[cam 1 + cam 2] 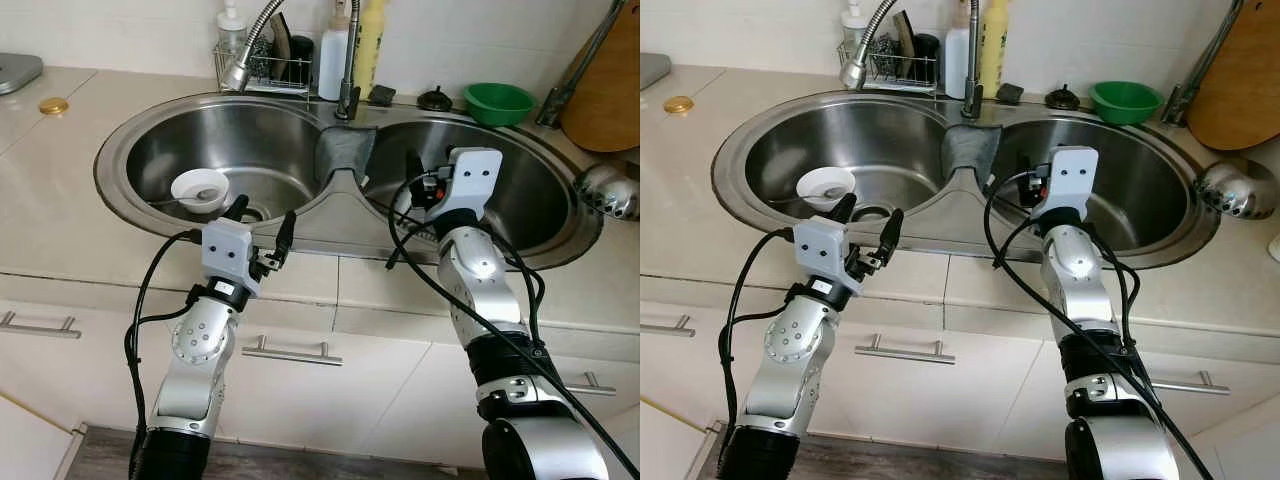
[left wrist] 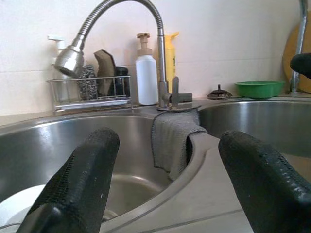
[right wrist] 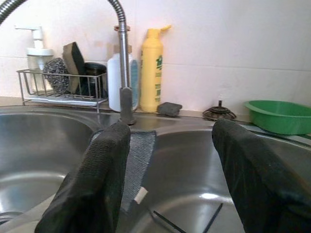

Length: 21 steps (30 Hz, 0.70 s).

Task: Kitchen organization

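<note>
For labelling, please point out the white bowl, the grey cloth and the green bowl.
white bowl [image 1: 199, 189], left eye view, inner bottom.
grey cloth [image 1: 344, 152], left eye view, middle of the fold.
green bowl [image 1: 497, 103], left eye view, inside.

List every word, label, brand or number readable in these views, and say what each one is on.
No text can be read here.
yellow bottle: dark green print on its front, too blurred to read.
white bottle: its front looks plain, no lettering made out.
pump dispenser: no lettering made out.
green bowl: bare, no marking.
</note>
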Tool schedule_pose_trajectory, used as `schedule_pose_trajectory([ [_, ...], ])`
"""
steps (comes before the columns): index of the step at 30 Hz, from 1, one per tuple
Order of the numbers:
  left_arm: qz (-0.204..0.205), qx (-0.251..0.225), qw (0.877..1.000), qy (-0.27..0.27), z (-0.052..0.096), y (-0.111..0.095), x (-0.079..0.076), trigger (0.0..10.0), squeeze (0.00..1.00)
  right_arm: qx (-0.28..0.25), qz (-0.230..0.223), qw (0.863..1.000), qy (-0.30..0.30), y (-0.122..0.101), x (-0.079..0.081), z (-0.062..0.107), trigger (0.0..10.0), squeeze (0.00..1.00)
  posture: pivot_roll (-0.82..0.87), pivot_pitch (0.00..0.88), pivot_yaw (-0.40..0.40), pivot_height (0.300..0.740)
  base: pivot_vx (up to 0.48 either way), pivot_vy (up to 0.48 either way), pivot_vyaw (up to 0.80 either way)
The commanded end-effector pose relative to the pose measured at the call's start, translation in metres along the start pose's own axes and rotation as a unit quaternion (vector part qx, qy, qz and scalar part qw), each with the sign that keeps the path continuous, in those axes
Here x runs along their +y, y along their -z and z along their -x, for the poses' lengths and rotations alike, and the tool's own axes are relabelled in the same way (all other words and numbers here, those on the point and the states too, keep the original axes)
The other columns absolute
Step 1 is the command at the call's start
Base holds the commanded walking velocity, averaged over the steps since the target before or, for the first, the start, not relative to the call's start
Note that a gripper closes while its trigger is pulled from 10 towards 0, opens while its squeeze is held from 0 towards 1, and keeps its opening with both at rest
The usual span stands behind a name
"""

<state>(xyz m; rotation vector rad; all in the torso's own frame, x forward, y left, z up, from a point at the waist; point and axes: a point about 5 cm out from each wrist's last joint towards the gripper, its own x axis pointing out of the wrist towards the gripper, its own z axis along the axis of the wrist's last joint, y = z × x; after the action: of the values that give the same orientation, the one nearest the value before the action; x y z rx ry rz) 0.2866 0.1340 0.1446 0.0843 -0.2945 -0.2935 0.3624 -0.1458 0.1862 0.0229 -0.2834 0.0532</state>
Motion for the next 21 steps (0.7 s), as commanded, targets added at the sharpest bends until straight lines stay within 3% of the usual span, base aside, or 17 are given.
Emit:
schedule_pose_trajectory([
  [1,0.001,-0.004,1.0,-0.001,-0.0021,-0.0025,-0.0003,10.0,0.0,-0.021,0.001,1.0,0.002,-0.0077,-0.0019,-0.0001,10.0,0.0,0.01,0.0,-0.068,0.74,0.0,0.33,0.0],
  [21,-0.002,-0.006,1.0,0.001,-0.002,-0.0029,-0.0014,10.0,0.0,-0.019,0.014,1.0,0.004,-0.0051,-0.0006,0.0022,10.0,0.0,0.01,0.0,-0.067,0.74,0.0,0.438,0.0],
])
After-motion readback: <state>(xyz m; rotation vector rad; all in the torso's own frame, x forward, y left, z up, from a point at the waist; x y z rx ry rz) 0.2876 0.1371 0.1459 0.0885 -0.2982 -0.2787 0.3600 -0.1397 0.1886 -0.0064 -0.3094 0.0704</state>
